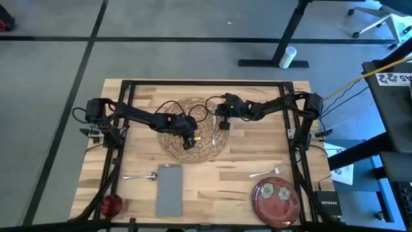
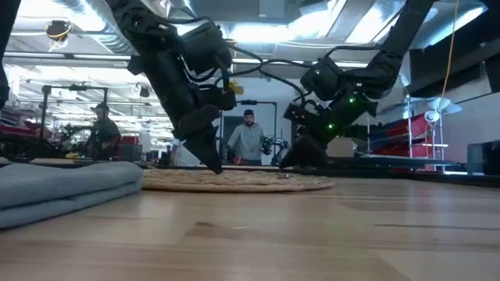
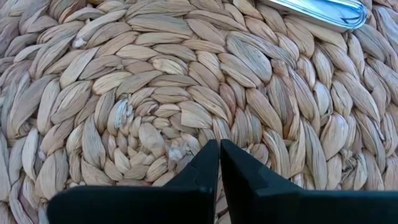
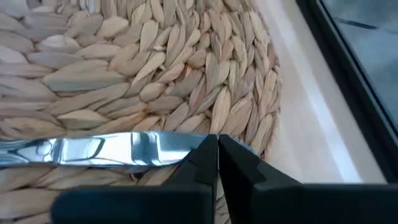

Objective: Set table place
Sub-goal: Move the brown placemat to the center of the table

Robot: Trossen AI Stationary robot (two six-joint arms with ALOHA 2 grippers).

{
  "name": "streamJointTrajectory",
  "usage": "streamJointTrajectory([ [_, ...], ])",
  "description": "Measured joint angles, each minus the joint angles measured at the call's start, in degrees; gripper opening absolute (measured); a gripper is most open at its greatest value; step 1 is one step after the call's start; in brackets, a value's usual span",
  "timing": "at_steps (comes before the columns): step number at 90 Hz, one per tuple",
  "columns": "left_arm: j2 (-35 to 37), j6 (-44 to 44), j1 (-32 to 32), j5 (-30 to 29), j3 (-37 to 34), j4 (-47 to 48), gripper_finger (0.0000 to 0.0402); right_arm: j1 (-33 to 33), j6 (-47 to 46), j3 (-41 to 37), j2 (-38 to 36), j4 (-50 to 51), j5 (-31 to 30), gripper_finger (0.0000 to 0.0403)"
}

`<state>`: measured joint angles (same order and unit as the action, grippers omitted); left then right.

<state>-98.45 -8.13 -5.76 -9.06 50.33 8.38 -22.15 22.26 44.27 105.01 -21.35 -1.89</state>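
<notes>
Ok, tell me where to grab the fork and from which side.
Probably best to take the fork at mid-handle, straight from above, jaws set across its narrow width. It lies flat on the table, handle pointing toward the napkin and tines toward the table's right edge, so nothing offers a hold from the side.

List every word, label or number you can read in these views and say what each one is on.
"NETGEAR": on the black box at the table's right edge, just legible.
White sign, upper right of the high view: dark characters, too blurred to read.
White sheet beside the table: print too small to read.
Mat, napkin, plate: no text.
</notes>
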Motion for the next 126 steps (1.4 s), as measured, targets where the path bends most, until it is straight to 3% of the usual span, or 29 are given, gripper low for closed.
streamJointTrajectory([
  [43,3.3,2.0,1.7,-0.7,0.0,3.6,0.0000,3.2,2.2,0.0,-0.8,2.7,0.6,0.0000],
  [75,7.6,-0.4,4.7,-3.0,0.0,14.6,0.0000,8.3,3.5,0.1,-5.0,14.4,-2.9,0.0000],
  [126,7.6,-2.3,11.1,-3.2,0.0,16.8,0.0000,10.6,3.1,-3.2,-5.3,22.6,-1.0,0.0000],
])
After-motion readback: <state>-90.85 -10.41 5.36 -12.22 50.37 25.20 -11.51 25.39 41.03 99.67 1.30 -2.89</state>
